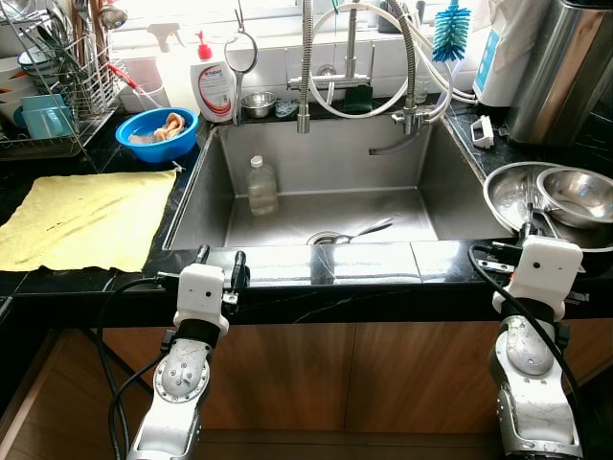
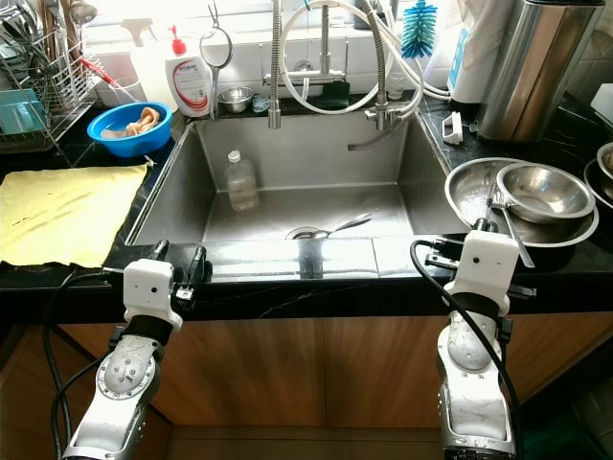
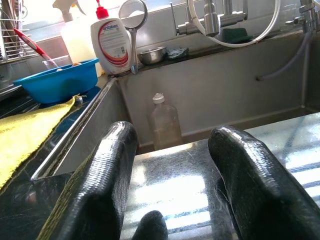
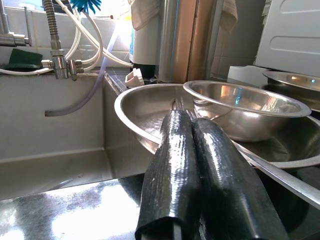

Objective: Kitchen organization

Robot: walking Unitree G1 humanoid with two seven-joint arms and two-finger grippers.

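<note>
Now both arms are up at the front edge of the sink (image 1: 287, 264), wrists level with the dark surface (image 1: 115, 153). The left gripper (image 1: 218, 266) sits at the near left corner, its jaws spread wide with nothing between them; its fingers (image 3: 107, 170) hover over the shiny steel lip. Straight past them stands a clear bottle (image 1: 261, 185), upright on the sink floor against the back left wall. A spoon (image 1: 364, 230) lies by the drain.

Over on the right, the right gripper (image 4: 192, 122) has its jaws pressed tight together, holding nothing, tips pointing at a wide steel bowl (image 1: 512, 196) on the surface right of the sink. A smaller steel bowl (image 1: 579, 195) rests inside it, tilted, with a utensil handle (image 2: 512, 230) sticking out over the rim.

Left of the sink, a yellow cloth (image 1: 86, 218) is spread flat. Behind it sits a blue bowl (image 1: 156, 132), next to a soap bottle (image 1: 214, 84) and a dish rack (image 1: 57, 77). The faucet (image 1: 306, 67) rises behind the sink, a blue brush (image 1: 450, 31) beside it.
</note>
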